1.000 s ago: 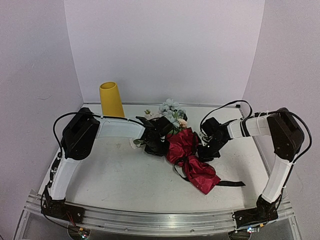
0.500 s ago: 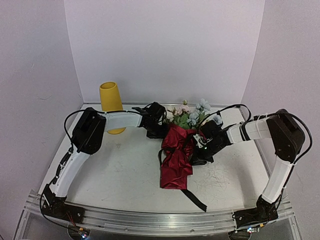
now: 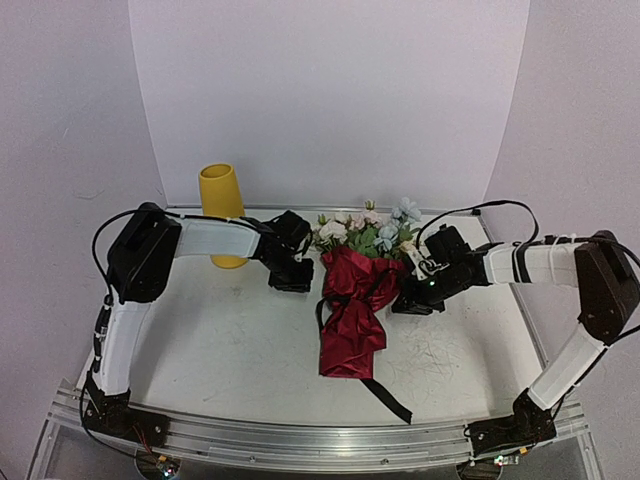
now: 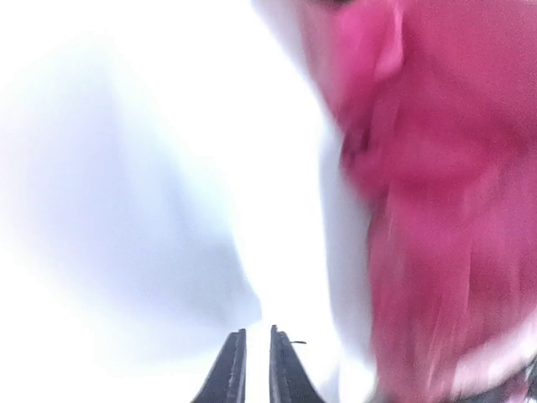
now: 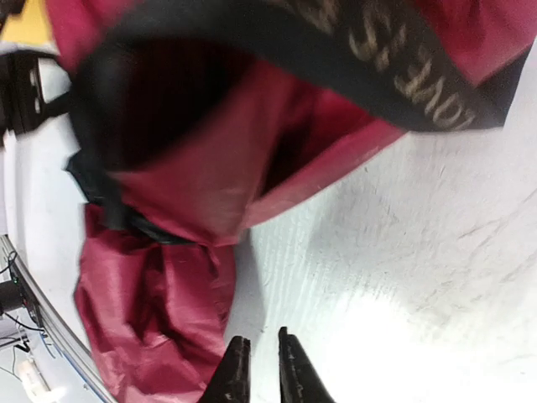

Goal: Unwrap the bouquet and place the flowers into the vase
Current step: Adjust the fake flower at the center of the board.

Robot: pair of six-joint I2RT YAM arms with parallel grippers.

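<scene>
both barely open, empty: left tool (image 4: 257, 331) & right tool (image 5: 261, 335) flank bouquet (image 3: 355, 300).

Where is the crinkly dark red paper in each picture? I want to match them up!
Top external: the dark red paper lies in the middle of the picture, just below the flowers.
Left wrist: the paper is a blurry pink-red mass filling the right side.
Right wrist: the paper fills the top and left side.
Shared landmark: the black ribbon trails from the paper in the top view and crosses the top of the right wrist view; the left wrist view is too blurred.
</scene>
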